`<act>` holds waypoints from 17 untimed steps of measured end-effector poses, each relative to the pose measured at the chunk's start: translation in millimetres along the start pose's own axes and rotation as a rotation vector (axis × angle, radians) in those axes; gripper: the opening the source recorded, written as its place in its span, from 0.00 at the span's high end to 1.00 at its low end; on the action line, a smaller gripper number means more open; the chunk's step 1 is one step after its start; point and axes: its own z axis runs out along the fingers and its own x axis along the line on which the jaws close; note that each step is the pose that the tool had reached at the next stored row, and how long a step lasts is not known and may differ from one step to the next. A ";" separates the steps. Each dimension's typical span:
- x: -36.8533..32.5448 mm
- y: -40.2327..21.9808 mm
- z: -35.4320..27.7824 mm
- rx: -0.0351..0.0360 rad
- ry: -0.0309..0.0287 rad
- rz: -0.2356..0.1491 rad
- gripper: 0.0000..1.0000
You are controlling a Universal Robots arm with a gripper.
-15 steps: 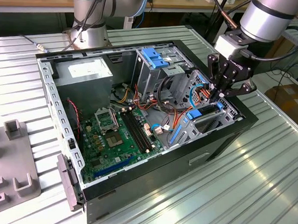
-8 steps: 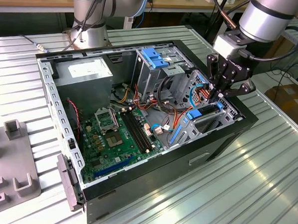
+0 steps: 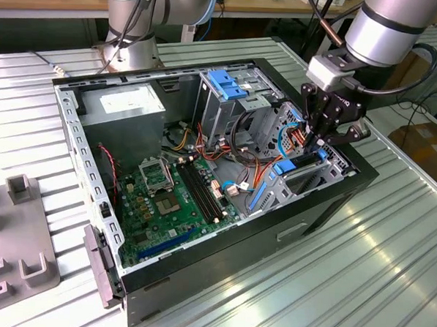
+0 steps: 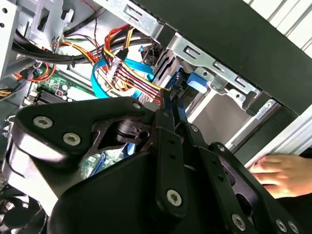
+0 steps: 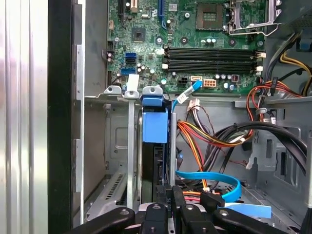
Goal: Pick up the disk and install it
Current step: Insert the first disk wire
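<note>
Standing on edge in the bay: disk [image 5: 158,146], dark body, light-blue carrier | jaws pinching its end | gripper [image 3: 316,143]

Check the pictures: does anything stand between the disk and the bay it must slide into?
Nothing visible does. In the first wrist view the disk, held by the end effector, sits upright between the bay's metal walls; the cable bundle lies beside it, not across its path.

We see an open computer case [image 3: 326,213] on a ribbed metal tabletop [image 3: 388,275], its green motherboard [image 3: 169,197] exposed, a grey power supply [image 3: 126,107] in one corner, and a grey fixture [image 3: 16,248] at the exterior view's left
</note>
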 end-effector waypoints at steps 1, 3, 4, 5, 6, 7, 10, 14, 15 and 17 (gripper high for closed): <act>0.1 0.5 0.0 0.0033 0.0001 0.001 0.84; 0.2 0.8 0.0 0.0033 0.0004 0.007 0.84; 0.2 0.8 0.1 0.0030 0.0010 0.021 0.84; 0.2 0.9 0.0 0.0026 0.0018 0.036 0.84; 0.2 0.9 0.0 0.0022 0.0026 0.051 0.84; 0.2 0.9 0.0 0.0020 0.0031 0.061 0.84; 4.8 1.1 0.1 0.0018 0.0035 0.066 0.84; 5.1 3.7 0.1 0.0020 0.0030 0.061 0.84; 5.1 3.8 0.2 0.0020 0.0032 0.060 0.84; 5.0 3.8 0.6 0.0020 0.0032 0.060 0.84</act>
